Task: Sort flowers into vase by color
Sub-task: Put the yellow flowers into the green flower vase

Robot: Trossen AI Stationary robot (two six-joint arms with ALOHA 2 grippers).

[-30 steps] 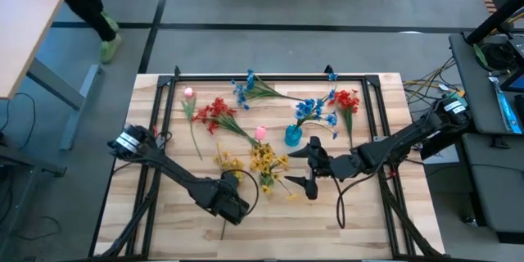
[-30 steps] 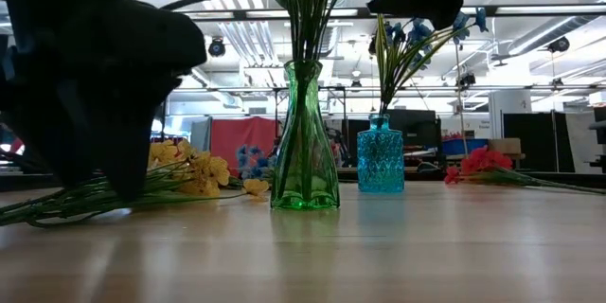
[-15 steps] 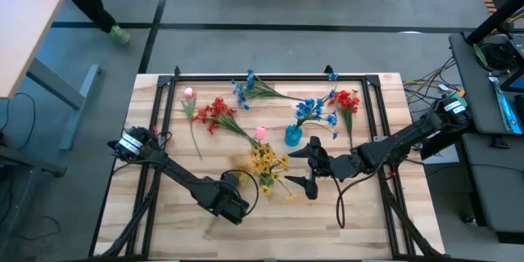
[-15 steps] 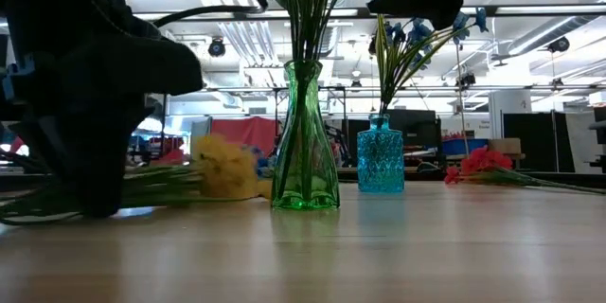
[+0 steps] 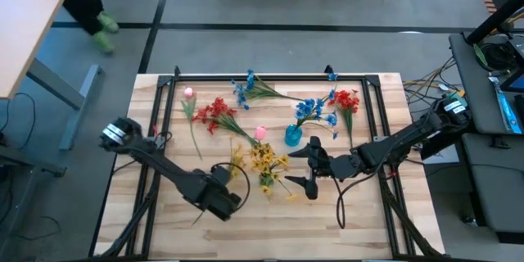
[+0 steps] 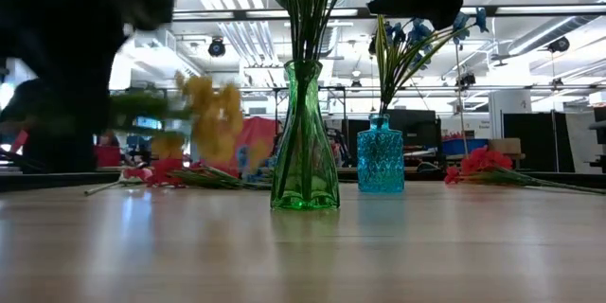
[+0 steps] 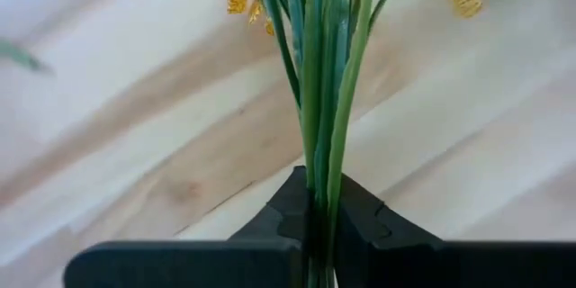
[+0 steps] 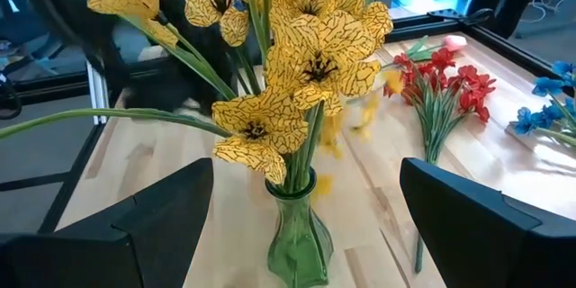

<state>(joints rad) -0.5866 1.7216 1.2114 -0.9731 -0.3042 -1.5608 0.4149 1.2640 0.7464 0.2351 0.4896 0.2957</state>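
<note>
Yellow sprig [image 6: 210,114] lifted off wooden table [image 5: 368,213] | left fingers [image 7: 360,225] clamped on it | right fingers [image 8: 468,207] spread

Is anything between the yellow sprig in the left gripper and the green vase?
Nothing visible. The left gripper holds the yellow sprig lifted off the table; the green vase stands just beyond, the open right gripper pointing toward it.

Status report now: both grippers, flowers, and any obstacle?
Left gripper shut on yellow sprig, lifted. Right gripper open beside green vase. No obstacle seen.
</note>
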